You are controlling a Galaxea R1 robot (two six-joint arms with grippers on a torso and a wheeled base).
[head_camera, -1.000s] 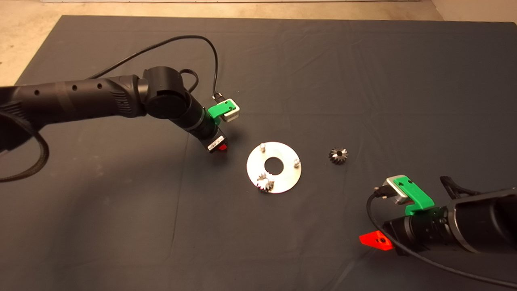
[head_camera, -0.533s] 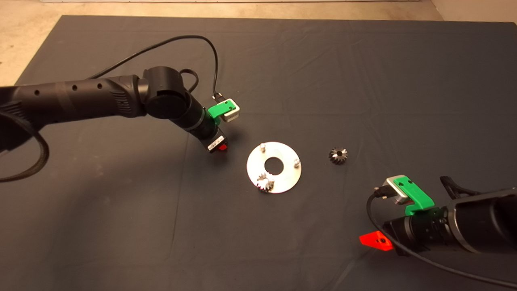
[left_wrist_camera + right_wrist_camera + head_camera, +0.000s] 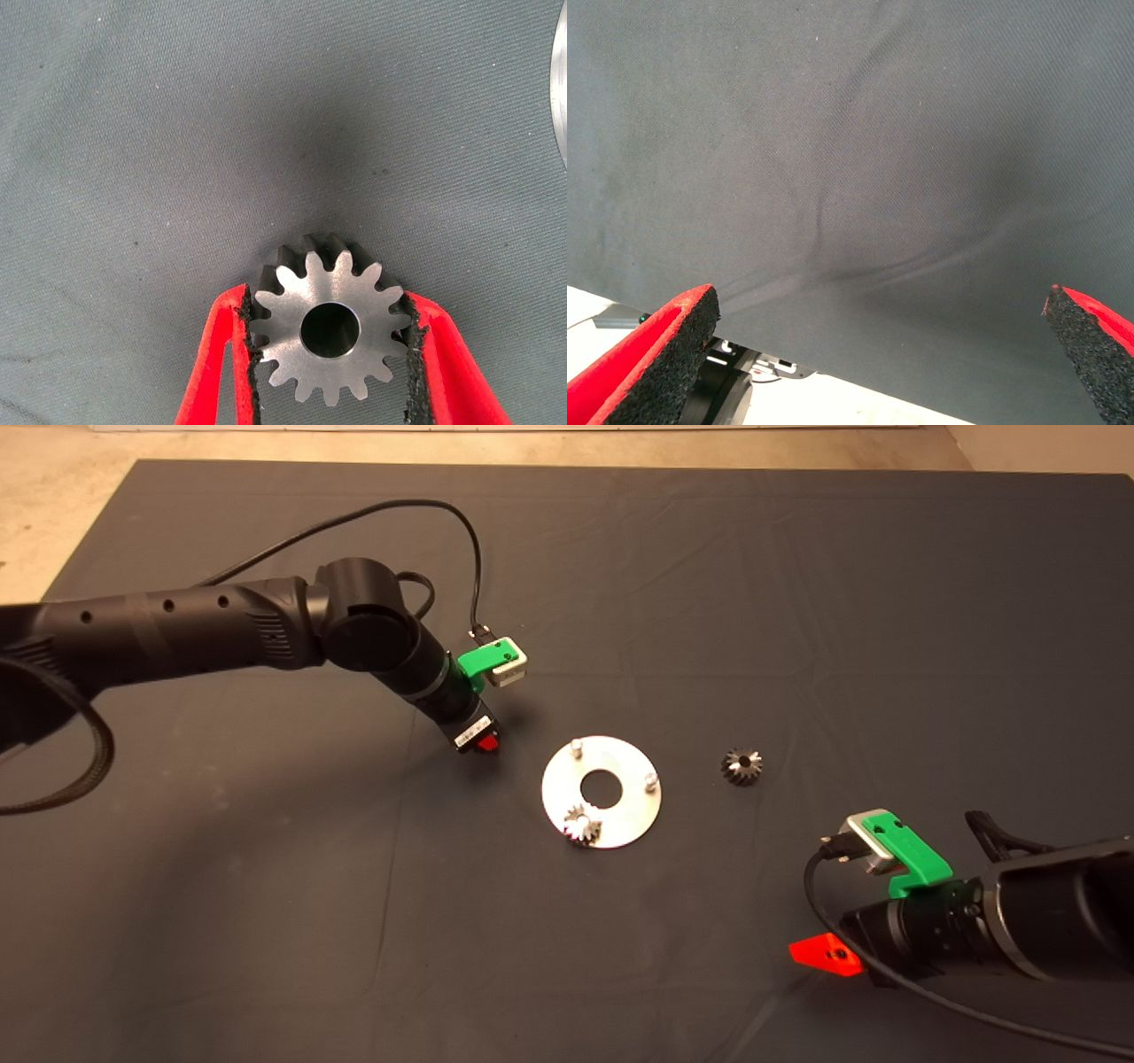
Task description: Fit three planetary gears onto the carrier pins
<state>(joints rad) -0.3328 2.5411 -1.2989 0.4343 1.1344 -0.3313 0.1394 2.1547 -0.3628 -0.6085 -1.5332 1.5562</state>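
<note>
The left end effector (image 3: pixel 330 354) has a planetary gear (image 3: pixel 329 329) clamped between its red fingers, just left of the round plate (image 3: pixel 622 817) on the worktop; whether it's lifted clear is hard to say. One gear (image 3: pixel 581 825) sits on the plate's near pin, another (image 3: pixel 741 766) lies loose to the right. The right end effector (image 3: pixel 881 354) waits wide open, holding nothing, at the lower right.

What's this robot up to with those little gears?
It is fitting gears onto pins on a round plate. One gear already sits on a pin; the other two pins are bare. The left gripper, just left of the plate, is shut on a second gear above the mat. A third gear lies on the mat right of the plate. The right gripper waits open at the lower right.
</note>
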